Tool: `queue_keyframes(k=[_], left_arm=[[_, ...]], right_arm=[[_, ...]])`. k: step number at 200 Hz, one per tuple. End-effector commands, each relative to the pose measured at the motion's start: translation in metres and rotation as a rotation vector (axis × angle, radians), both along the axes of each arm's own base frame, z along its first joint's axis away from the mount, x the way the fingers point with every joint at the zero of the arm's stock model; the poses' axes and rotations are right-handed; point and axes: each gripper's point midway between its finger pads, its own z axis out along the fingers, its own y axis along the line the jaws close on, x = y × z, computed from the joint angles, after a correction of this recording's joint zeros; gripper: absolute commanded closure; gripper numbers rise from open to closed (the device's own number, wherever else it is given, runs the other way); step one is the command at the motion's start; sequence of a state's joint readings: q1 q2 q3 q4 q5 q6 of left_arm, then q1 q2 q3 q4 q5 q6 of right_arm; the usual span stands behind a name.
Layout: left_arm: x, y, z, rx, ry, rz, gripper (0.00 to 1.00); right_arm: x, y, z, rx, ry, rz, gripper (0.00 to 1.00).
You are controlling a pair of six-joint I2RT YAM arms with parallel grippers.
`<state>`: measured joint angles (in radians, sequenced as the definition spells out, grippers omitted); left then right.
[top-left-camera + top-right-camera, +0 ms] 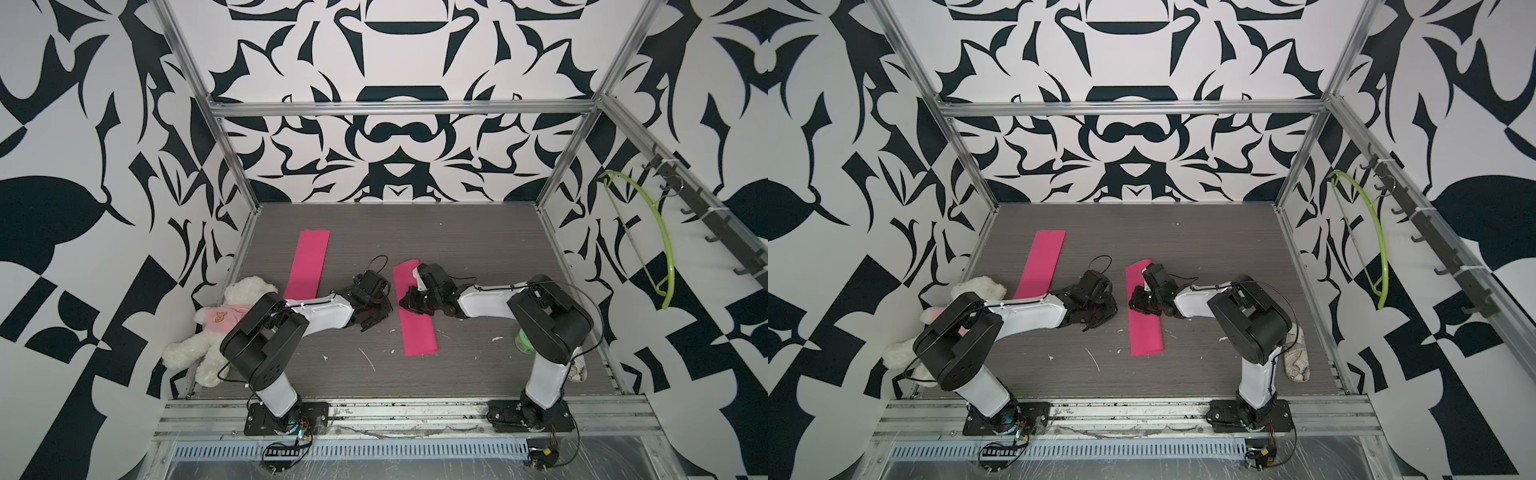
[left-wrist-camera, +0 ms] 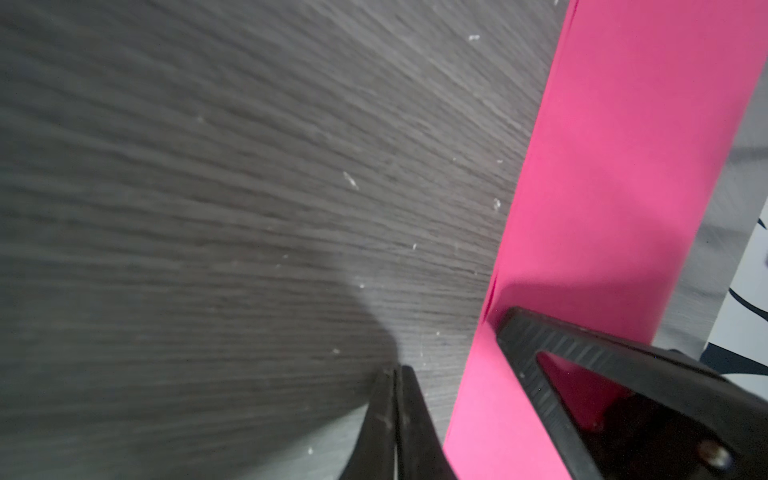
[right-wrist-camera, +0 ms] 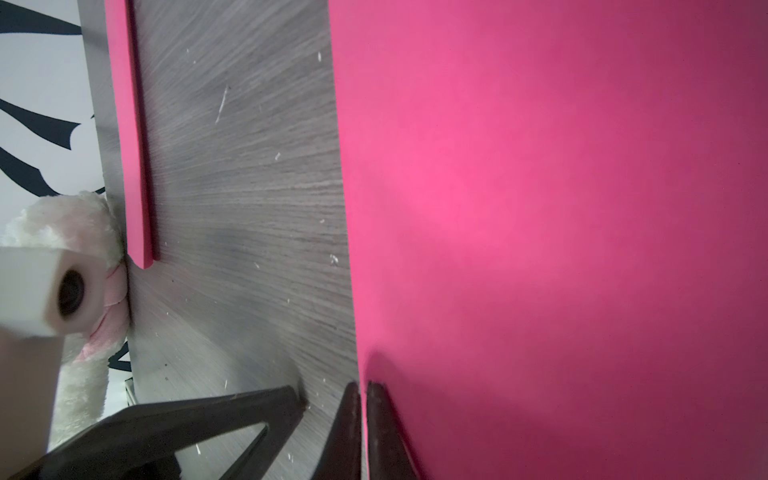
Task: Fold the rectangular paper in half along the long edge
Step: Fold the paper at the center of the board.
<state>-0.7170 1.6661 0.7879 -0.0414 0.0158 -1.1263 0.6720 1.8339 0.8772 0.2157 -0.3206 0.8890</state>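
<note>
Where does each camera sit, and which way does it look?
Top views: twin camera high above the table, looking down from the near side; both arms whole.
Left wrist: on the left arm, looking past the shut left gripper at the middle pink paper.
Right wrist: on the right arm, looking past the shut right gripper towards the teddy bear.
Shared: both wrist views show that paper and the other gripper.

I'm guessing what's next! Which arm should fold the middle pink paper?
Probably right: the right gripper is shut on the pink paper, at its edge; the left gripper is shut beside it, empty.
</note>
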Motion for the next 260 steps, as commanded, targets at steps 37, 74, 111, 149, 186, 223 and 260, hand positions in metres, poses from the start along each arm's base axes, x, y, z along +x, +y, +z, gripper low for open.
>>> queue_keyframes(k=[37,74,111,149,186,223,260], left_arm=[[-0.021,0.020,-0.032,0.101,0.112,-0.006,0.94],[-0.020,0.019,-0.033,0.102,0.114,-0.006,0.94],[-0.018,0.018,-0.030,0.100,0.108,-0.010,0.94],[-0.014,0.017,-0.023,0.082,0.091,-0.013,0.94],[-0.007,0.013,-0.007,0.052,0.054,-0.023,0.94],[0.005,-0.002,0.018,-0.026,-0.001,-0.056,0.94],[0.025,-0.021,0.042,-0.107,-0.046,-0.086,0.94]], right_arm=[[-0.004,0.007,0.012,0.050,-0.025,0.036,0.92],[-0.005,0.007,0.013,0.067,-0.022,0.044,0.92],[-0.006,0.004,0.013,0.082,-0.014,0.043,0.92],[-0.007,0.004,0.009,0.094,0.003,0.051,0.92],[-0.006,0.003,0.003,0.093,0.013,0.047,0.92],[-0.007,0.002,-0.002,0.086,0.025,0.044,0.92],[-0.008,0.000,-0.006,0.079,0.034,0.041,0.93]])
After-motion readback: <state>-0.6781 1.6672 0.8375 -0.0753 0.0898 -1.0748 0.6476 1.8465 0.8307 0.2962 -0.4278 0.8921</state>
